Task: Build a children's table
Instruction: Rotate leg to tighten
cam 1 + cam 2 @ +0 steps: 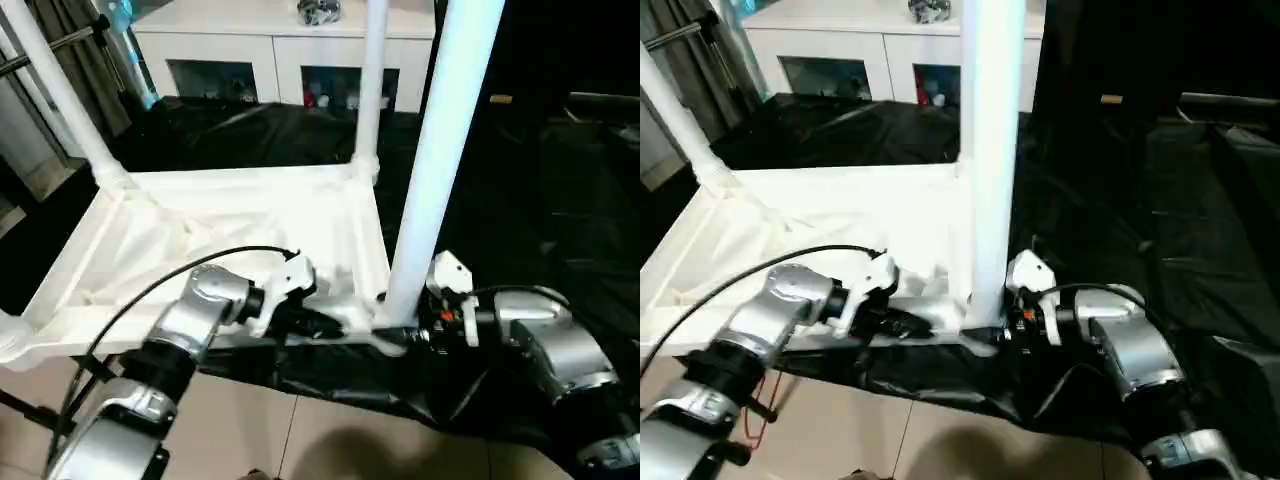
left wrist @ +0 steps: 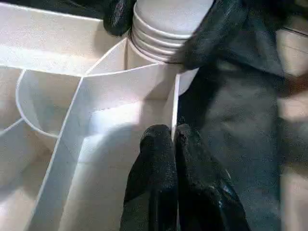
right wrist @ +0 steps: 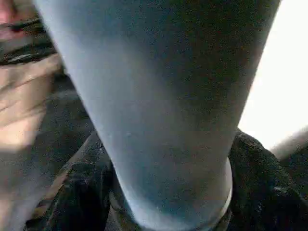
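Our left gripper (image 2: pixel 174 139) is clenched on a thin rib of the upturned tabletop (image 1: pixel 230 215). Just beyond it, our right gripper (image 3: pixel 168 211) grasps the base of a leg (image 1: pixel 440 150) standing in the near corner socket (image 2: pixel 159 72). Farther off stands a white cabinet (image 1: pixel 280 50), small items in its compartments.

The left end effector (image 1: pixel 335 322) is closed on the tabletop (image 1: pixel 250 215) rim; the right end effector (image 1: pixel 405 335) fingers (image 2: pixel 207 33) surround the near leg (image 1: pixel 435 170) base.
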Controlling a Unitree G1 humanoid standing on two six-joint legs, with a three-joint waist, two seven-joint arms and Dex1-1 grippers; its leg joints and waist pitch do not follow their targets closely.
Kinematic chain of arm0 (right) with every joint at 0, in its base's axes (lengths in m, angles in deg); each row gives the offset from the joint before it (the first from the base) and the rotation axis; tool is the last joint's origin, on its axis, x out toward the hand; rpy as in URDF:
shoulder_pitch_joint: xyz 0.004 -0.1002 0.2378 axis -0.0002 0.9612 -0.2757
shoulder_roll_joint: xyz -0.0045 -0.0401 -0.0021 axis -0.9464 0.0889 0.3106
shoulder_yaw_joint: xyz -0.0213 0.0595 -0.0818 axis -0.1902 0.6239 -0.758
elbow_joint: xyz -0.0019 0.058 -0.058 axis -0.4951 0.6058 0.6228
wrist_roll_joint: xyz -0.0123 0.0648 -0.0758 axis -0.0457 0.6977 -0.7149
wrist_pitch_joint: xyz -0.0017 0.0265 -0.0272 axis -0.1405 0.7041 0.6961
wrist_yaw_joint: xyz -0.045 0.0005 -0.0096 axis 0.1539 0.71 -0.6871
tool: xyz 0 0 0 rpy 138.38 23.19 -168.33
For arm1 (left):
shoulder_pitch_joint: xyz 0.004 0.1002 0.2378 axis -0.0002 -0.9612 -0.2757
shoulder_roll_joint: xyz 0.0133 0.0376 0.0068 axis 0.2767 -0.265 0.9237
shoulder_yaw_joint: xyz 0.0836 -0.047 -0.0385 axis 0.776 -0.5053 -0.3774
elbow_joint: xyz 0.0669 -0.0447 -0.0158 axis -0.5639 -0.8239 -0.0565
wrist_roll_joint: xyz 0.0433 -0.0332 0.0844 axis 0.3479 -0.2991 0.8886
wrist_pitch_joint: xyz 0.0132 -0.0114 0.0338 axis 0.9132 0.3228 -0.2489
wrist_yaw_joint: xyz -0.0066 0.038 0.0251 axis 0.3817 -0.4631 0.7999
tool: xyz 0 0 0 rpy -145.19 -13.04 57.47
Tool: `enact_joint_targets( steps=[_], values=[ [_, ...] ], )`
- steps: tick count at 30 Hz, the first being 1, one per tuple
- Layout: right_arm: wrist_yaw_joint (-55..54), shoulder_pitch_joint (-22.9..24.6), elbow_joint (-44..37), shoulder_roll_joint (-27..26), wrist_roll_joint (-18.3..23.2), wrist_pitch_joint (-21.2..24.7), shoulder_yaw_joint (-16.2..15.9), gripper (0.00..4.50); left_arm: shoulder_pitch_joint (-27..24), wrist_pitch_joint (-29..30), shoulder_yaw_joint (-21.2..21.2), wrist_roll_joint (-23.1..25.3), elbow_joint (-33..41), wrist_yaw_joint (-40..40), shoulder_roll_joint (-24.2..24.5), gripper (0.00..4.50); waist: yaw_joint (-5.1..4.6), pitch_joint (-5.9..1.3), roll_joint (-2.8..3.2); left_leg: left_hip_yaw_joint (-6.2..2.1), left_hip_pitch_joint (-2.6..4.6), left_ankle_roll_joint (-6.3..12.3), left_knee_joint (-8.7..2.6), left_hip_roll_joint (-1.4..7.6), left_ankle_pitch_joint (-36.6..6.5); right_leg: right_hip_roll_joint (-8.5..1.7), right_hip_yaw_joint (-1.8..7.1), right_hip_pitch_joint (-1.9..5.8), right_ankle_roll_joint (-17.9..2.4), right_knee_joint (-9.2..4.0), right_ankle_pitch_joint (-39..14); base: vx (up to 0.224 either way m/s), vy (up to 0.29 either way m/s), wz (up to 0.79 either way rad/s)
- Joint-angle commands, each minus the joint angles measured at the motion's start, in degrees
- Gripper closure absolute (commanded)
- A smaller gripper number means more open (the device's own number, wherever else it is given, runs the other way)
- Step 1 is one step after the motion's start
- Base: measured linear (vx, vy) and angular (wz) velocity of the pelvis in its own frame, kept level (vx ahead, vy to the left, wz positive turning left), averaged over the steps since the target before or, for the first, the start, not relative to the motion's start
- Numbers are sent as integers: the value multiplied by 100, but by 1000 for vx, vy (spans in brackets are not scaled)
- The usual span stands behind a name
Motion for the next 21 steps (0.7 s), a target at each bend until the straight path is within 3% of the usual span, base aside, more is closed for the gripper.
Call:
enact_joint_targets(
  steps=[1, 2, 4, 5, 7, 8, 10, 11, 12, 13, 15, 16, 17, 18, 20, 21],
  values=[
    [-744, 35, 588, -585, -275, 79, -337, 181, 294, 17, -84, -49, -43, -715, -477, 450, -91, -223, -85, -136, 152, 18, -472, 162, -2394, -226, 168, 122, -959, -536, -2940, 0, 0, 0],
    [-813, 21, 626, -620, -277, 83, -318, 181, 301, 23, -85, -44, -53, -746, -493, 450, -120, -209, -90, -150, 181, -19, -464, 149, -2561, -230, 145, 107, -864, -570, -3227, 0, 0, 0],
    [-1519, -160, 987, -1022, -236, 167, -78, 181, 406, 51, -132, 49, -210, -1273, -692, 450, -270, -201, -89, -235, 204, -111, -468, 122, -2918, -232, 83, 99, -531, -654, -3801, 0, 0, 0],
    [-1643, -199, 1050, -1089, -227, 168, -44, 181, 438, 54, -151, 62, -258, -1409, -738, 450, -307, -201, -83, -239, 214, -105, -461, 113, -2982, -225, 74, 79, -500, -669, -3843, 0, 0, 0],
    [-2235, -399, 1317, -1334, -288, 194, 36, 182, 546, 76, -198, 106, -402, -1804, -881, 450, -386, -171, -73, -248, 303, -91, -408, 80, -3266, -201, -9, -8, -384, -779, -4070, -59, 10, 3],
    [-2438, -478, 1420, -1409, -327, 200, 60, 182, 577, 74, -208, 121, -442, -1899, -917, 450, -424, -168, -58, -262, 315, -95, -408, 76, -3352, -196, -41, -8, -356, -794, -4092, -53, 14, 1],
    [-2956, -711, 1713, -1624, -428, 194, 116, 182, 662, 62, -232, 169, -549, -2143, -1017, 450, -553, -156, 0, -369, 247, -141, -495, 107, -3750, -177, -180, 116, -212, -800, -3951, 0, 0, 0],
    [-2956, -711, 1713, -1624, -428, 194, 116, 182, 662, 62, -232, 169, -549, -2143, -1017, 450, -573, -141, 35, -388, 271, -158, -523, 124, -3939, -165, -214, 116, -221, -804, -3835, 0, 0, 0],
    [-3074, -850, 1867, -1761, -428, 115, 178, 182, 703, 25, -241, 207, -603, -2202, -1062, 450, -662, -135, 43, -438, 248, -215, -606, 167, -4330, -169, -252, 214, -279, -736, -3420, 0, 0, 0],
    [-3018, -896, 1886, -1816, -379, 70, 212, 147, 709, 7, -232, 217, -602, -2177, -1067, 450, -656, -138, 32, -436, 244, -211, -626, 170, -4351, -188, -228, 227, -297, -722, -3407, 0, 0, 0],
    [-2872, -957, 1889, -1887, -302, 0, 254, 112, 710, -26, -205, 236, -583, -2096, -1056, 450, -700, -134, -9, -384, 343, -181, -519, 86, -4213, -245, -229, 92, -301, -855, -3827, 0, 0, 0],
    [-2737, -990, 1863, -1918, -244, -26, 275, 112, 700, -41, -178, 240, -553, -2007, -1035, 450, -724, -139, -26, -369, 346, -139, -472, 52, -4058, -264, -242, 80, -274, -883, -3965, 0, 0, 0],
    [-2604, -1011, 1836, -1929, -197, -28, 278, 103, 691, -53, -158, 242, -534, -1954, -1014, 450, -755, -133, -38, -383, 275, -62, -452, 24, -3827, -290, -280, 128, -178, -918, -4187, 0, 0, 0],
    [-2448, -1006, 1768, -1865, -220, -63, 218, 93, 665, -56, -138, 236, -502, -1847, -960, 450, -765, -124, -18, -409, 248, -34, -469, 46, -3808, -313, -303, 147, -122, -920, -4216, 0, 0, 0],
    [-2137, -973, 1642, -1698, -289, -169, 73, 75, 626, -89, -86, 232, -467, -1655, -857, 450, -790, -144, 43, -492, 130, -115, -598, 134, -4011, -321, -237, 252, -256, -762, -3671, 0, 0, 0],
    [-1934, -955, 1567, -1602, -266, -202, 21, 66, 614, -109, -55, 228, -461, -1552, -803, 450, -782, -148, 42, -500, 128, -139, -612, 146, -4046, -330, -208, 240, -324, -759, -3535, 0, 0, 0]
  ],
)
